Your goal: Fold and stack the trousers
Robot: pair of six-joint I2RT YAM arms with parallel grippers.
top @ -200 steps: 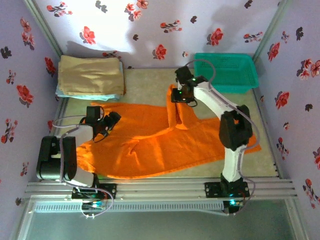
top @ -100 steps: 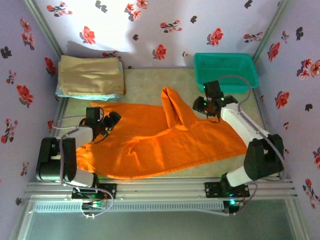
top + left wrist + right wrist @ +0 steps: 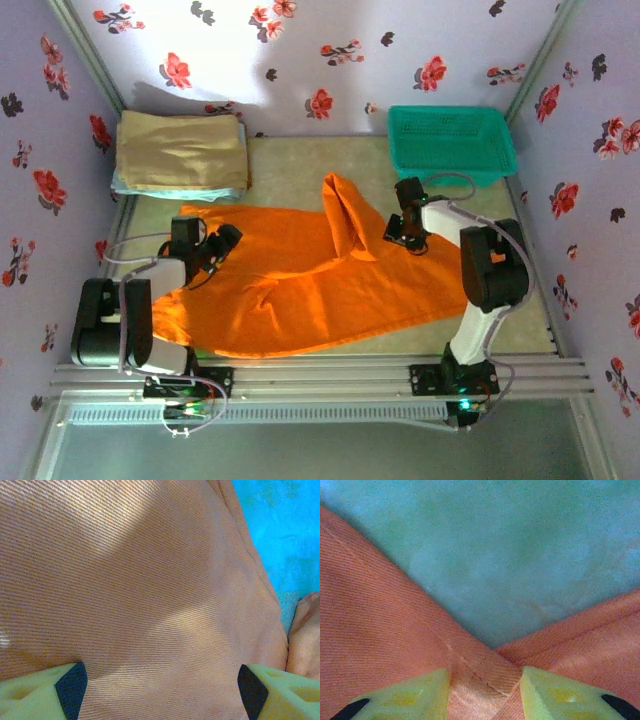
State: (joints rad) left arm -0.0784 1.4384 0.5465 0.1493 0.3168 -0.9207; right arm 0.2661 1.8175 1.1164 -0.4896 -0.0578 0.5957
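The orange trousers [image 3: 300, 290] lie spread across the table, one leg folded back into a raised ridge [image 3: 340, 205] near the middle. My left gripper [image 3: 207, 250] rests low over their left end. In the left wrist view it is open [image 3: 162, 685], with flat orange cloth [image 3: 150, 580] under the wide-apart fingers. My right gripper [image 3: 405, 232] sits on the trousers' upper edge, right of the ridge. In the right wrist view it [image 3: 486, 690] is closing on a fold of seamed cloth [image 3: 480, 672] that fills the gap between both fingers.
A folded tan cloth [image 3: 180, 150] lies on a light blue one [image 3: 180, 192] at the back left corner. A green basket [image 3: 450, 140] stands at the back right. Bare table [image 3: 520, 555] shows just beyond the right gripper. Floral walls close in on three sides.
The right gripper left the folded-back leg at the back middle, swung right, then came down on the trousers' upper edge while narrowing. The left arm has stayed put.
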